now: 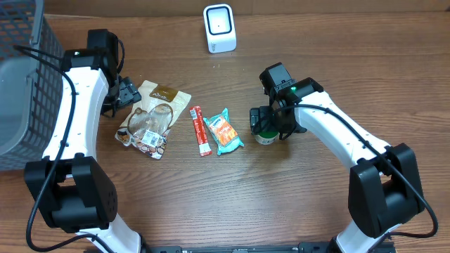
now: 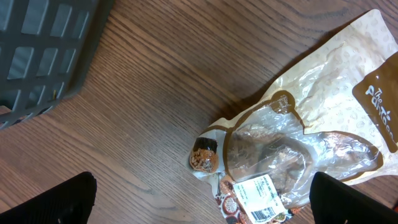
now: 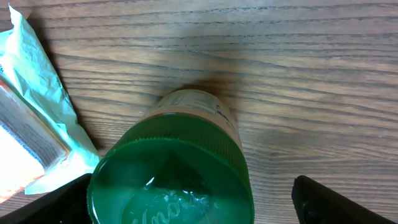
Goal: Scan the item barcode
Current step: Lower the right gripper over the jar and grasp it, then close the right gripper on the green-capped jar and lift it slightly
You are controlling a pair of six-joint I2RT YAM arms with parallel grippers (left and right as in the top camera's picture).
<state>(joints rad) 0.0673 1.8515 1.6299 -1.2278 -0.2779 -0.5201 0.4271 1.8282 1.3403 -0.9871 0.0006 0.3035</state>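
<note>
Right end effector (image 1: 271, 126), spread wide and empty, is poised straight over the upright green-lidded jar (image 3: 171, 180) on the surface (image 1: 323, 56), with the scanner (image 1: 219, 28) well beyond it and slightly to the left, while the left end effector (image 1: 125, 93), also released, hangs over the pouch (image 2: 298, 143).

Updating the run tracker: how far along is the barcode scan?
Done: nothing visible. The items are all on the table, none at the white scanner.
In hand: the right gripper is open over the green-lidded jar, not closed on it. The left gripper hangs open over the snack pouch.
Left: grip the jar, lift it, show its barcode to the scanner.
</note>
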